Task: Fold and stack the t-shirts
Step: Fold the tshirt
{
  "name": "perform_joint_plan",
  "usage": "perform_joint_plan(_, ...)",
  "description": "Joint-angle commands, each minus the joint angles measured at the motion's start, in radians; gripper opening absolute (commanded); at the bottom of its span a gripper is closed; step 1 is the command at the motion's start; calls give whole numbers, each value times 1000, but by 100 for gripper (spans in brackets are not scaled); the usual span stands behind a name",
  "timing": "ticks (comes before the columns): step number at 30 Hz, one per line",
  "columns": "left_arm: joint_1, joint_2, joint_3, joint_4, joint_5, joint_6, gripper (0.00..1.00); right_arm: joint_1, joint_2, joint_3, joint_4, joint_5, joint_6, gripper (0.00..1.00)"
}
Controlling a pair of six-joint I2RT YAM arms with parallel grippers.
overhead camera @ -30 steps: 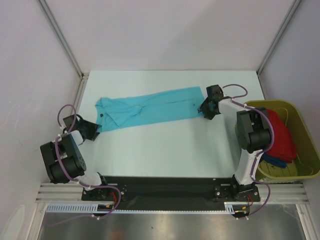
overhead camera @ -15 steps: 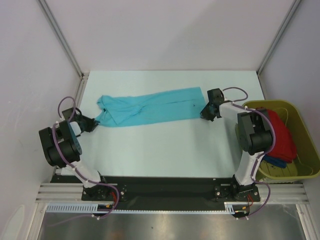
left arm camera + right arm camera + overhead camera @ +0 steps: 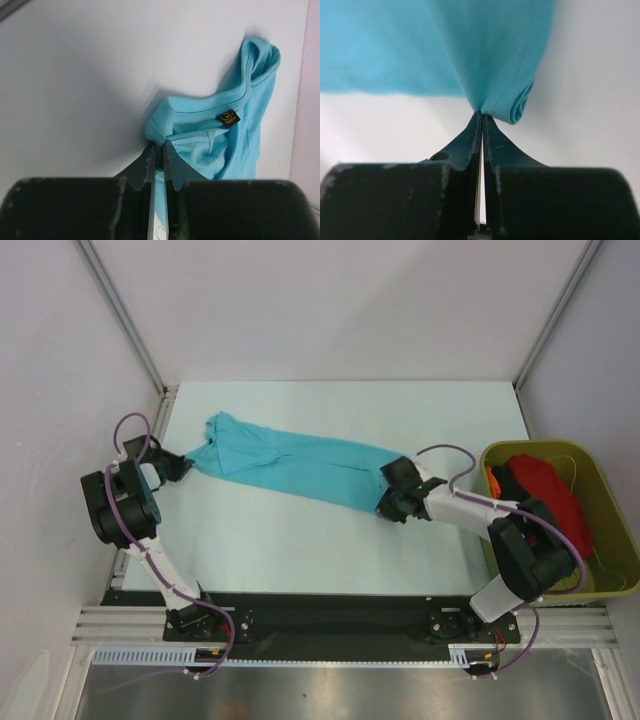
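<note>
So the turquoise t-shirt (image 3: 290,465) is pulled out long across the table (image 3: 300,550), laid on a slant from about 10 o'clock down to 4 o'clock in the top view. It's bunched at the 10 o'clock end and flatter through the middle.

The left gripper (image 3: 183,464) is parked at the shirt's 9 o'clock tip. From the left wrist view, the jaws are seen pressed nearly together with a thin fold of turquoise cloth pinched between them. The ribbed collar (image 3: 210,102) is right past the tips, and the small dark label (image 3: 229,118) sits at roughly 2 o'clock from the pinch.

The right gripper (image 3: 385,502) is at the 4 o'clock end. Its jaws are fully clamped, and a rolled hem corner of the shirt is caught right at the tips.

Whether the middle of the shirt is resting on the table or lifted just off it can't really be told.

Over at 3 o'clock, an olive-green tub (image 3: 600,590) is set against the table edge. A red t-shirt (image 3: 545,495) is heaped in it, and a bit of orange cloth (image 3: 493,480) is tucked at its 10 o'clock corner.
</note>
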Motion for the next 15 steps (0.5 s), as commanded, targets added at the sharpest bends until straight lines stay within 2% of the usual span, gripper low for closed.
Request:
perform_joint_plan(1,-11,56,113,14,-28,31,9,167,-94,-42,-46,119,224,0)
perform_joint_plan(2,-11,67,130,14,-37,37,9,271,-120,-70,-40,136,269,0)
perform_joint_plan(5,-10,105,190,11,-45,62,10,419,-110,-84,-30,184,396,0)
perform_joint_plan(6,-10,115,207,-4,-50,78,10,501,-98,-76,-31,176,415,0)
perform_joint_plan(11,2,121,262,-16,-64,108,17,687,0,-10,15,92,339,1)
perform_joint_plan(13,12,107,270,-33,-74,126,25,718,37,16,38,49,294,7)
perform_joint_plan(14,13,87,279,-51,-84,135,37,718,43,25,36,26,264,18)
perform_joint_plan(15,15,76,287,-102,-112,152,45,715,39,54,14,-8,186,23)
